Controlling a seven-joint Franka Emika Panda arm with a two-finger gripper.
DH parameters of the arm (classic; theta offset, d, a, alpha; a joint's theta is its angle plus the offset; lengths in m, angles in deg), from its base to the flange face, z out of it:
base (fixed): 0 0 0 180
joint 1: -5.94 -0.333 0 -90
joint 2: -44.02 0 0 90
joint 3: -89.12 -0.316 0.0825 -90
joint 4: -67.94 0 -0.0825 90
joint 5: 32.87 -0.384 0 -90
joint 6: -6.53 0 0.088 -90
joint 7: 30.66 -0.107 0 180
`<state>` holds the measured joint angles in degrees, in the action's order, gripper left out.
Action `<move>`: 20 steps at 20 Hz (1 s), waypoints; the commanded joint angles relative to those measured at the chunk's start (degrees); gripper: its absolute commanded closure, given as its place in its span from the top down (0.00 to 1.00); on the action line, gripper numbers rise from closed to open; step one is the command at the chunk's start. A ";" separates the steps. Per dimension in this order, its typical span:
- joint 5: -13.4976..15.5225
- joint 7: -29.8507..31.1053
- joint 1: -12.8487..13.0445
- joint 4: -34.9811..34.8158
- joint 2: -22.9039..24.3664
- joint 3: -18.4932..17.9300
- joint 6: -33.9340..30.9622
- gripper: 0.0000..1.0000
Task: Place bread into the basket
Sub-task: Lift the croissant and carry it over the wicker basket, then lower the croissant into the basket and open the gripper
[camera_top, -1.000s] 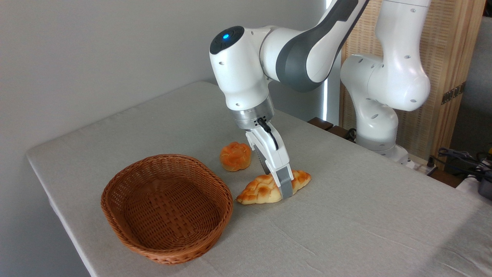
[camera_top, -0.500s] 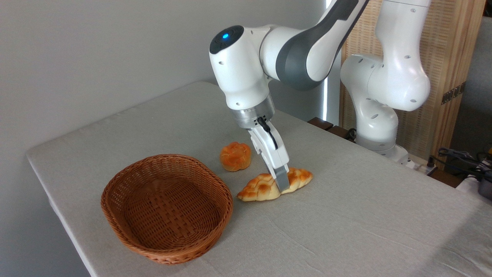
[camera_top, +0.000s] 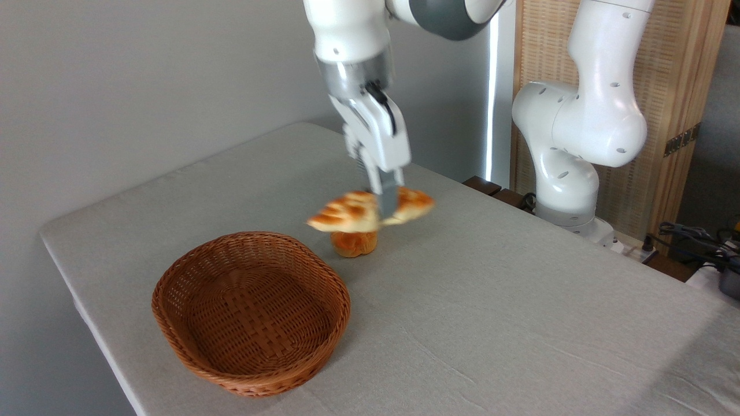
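Grey cloth covers the table (camera_top: 491, 323); the basket (camera_top: 250, 312) sits on it, nothing inside. Up and right of the basket, my gripper (camera_top: 386, 207) pinches the bread (camera_top: 347, 211) mid-loaf, airborne (blurred), my arm reaching steeply down. Behind it sits a small orange bun (camera_top: 352, 243).

A plain pale grey wall (camera_top: 144, 75) fills the left and back of the scene, evenly lit and without marks. A table (camera_top: 520, 323) covered in light grey cloth runs diagonally across the view, its surface faintly creased near the front. At the right stands a woven reed screen in a light wooden frame (camera_top: 682, 86), with a bright vertical strip of daylight (camera_top: 496, 86) beside it. Dark cables (camera_top: 694, 237) lie at the far right edge, behind the table.
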<state>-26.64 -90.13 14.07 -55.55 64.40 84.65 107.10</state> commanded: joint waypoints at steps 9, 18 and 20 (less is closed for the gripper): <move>8.36 4.80 7.95 1.76 -13.17 -0.71 32.92 0.54; 12.57 12.97 10.50 1.67 -17.22 -0.28 39.25 0.61; 13.10 13.24 11.03 1.50 -17.57 -0.27 39.35 0.80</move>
<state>-16.02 -78.42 23.49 -54.68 48.60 84.86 144.48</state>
